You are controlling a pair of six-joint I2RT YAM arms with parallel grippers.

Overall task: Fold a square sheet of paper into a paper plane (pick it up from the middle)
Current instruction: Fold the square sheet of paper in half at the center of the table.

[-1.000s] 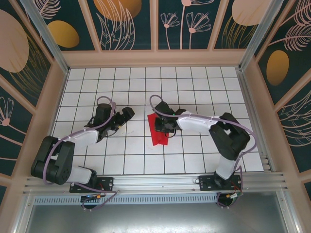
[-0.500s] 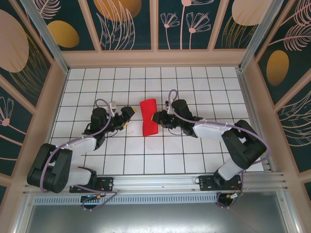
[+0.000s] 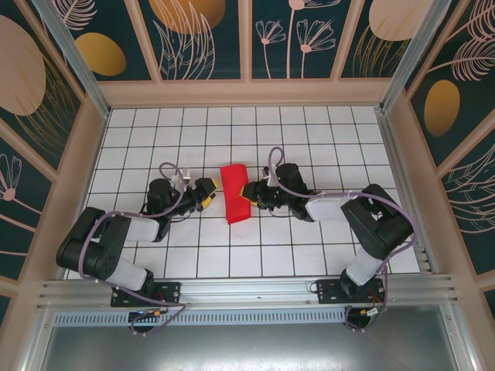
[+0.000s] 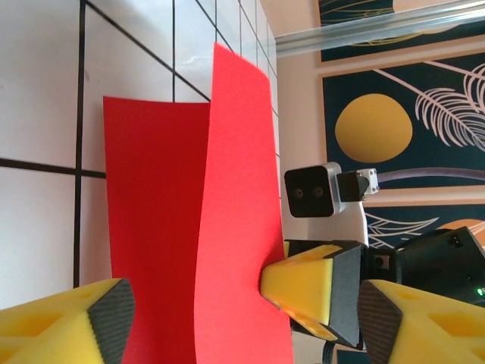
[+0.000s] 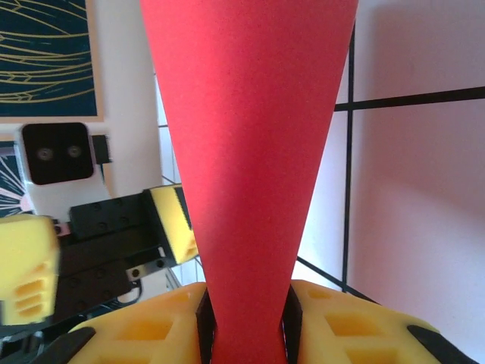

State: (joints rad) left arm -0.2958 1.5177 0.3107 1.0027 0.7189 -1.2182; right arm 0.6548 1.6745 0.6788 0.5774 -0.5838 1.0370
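The square sheet of paper point(image 3: 232, 182) is bright red, bent double and held up off the white grid table point(image 3: 309, 139). My right gripper point(image 3: 247, 191) is shut on its middle from the right. In the right wrist view the paper point(image 5: 250, 114) fans upward from between the yellow pads point(image 5: 151, 334) of my right gripper point(image 5: 246, 334). My left gripper point(image 3: 208, 193) stands just left of the sheet. In the left wrist view my left gripper point(image 4: 246, 318) is open with the paper point(image 4: 235, 189) just ahead of its jaws, touching neither finger point(image 4: 106, 318).
Both arms lie low over the middle of the table, gripper facing gripper. A raised wooden rim point(image 3: 247, 93) and patterned walls close the table on three sides. A metal rail point(image 3: 247, 290) runs along the near edge.
The right gripper has lifted the paper off the table by its middle, so it hangs folded. The left gripper has moved right toward the sheet and its jaws have narrowed.
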